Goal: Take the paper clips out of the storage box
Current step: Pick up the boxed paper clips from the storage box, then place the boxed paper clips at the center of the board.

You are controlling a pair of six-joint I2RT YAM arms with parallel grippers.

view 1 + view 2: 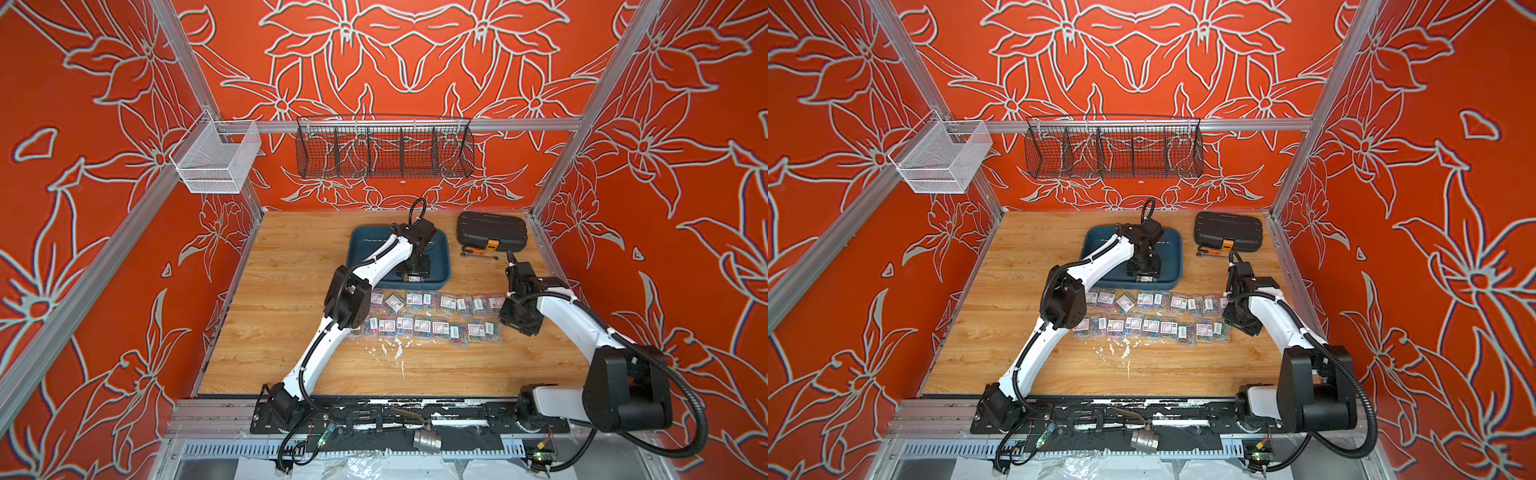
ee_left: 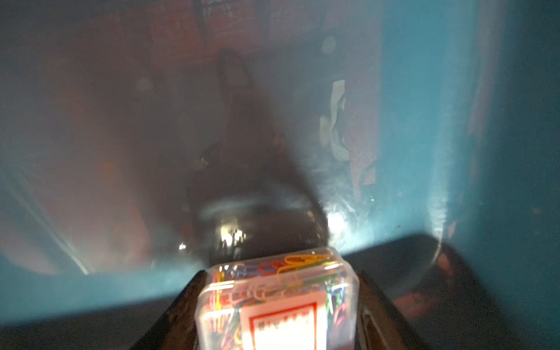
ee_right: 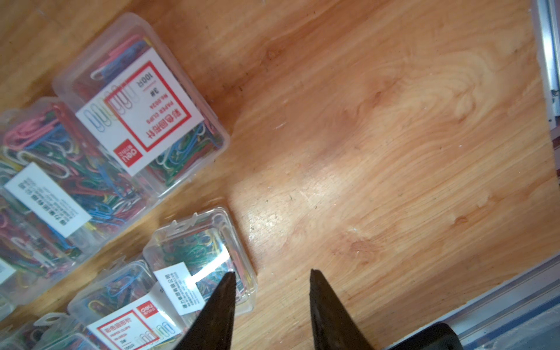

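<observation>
The teal storage box (image 1: 361, 245) (image 1: 1096, 245) lies at the back middle of the wooden table. My left gripper (image 1: 413, 277) (image 1: 1144, 277) reaches down into it near its front wall. In the left wrist view, the left gripper (image 2: 280, 274) is shut on one clear box of paper clips (image 2: 278, 300), whose sides touch both fingers over the teal floor (image 2: 454, 121). Several more boxes of paper clips (image 1: 424, 316) (image 1: 1154, 316) lie in two rows in front of the storage box. My right gripper (image 1: 519, 324) (image 3: 272, 271) hangs open and holding nothing at the rows' right end, beside a clip box (image 3: 200, 257).
A black ribbed case (image 1: 491, 230) with an orange latch sits at the back right, with a small orange-handled tool (image 1: 478, 251) in front of it. A black wire basket (image 1: 384, 151) and a white mesh basket (image 1: 216, 160) hang on the rail above.
</observation>
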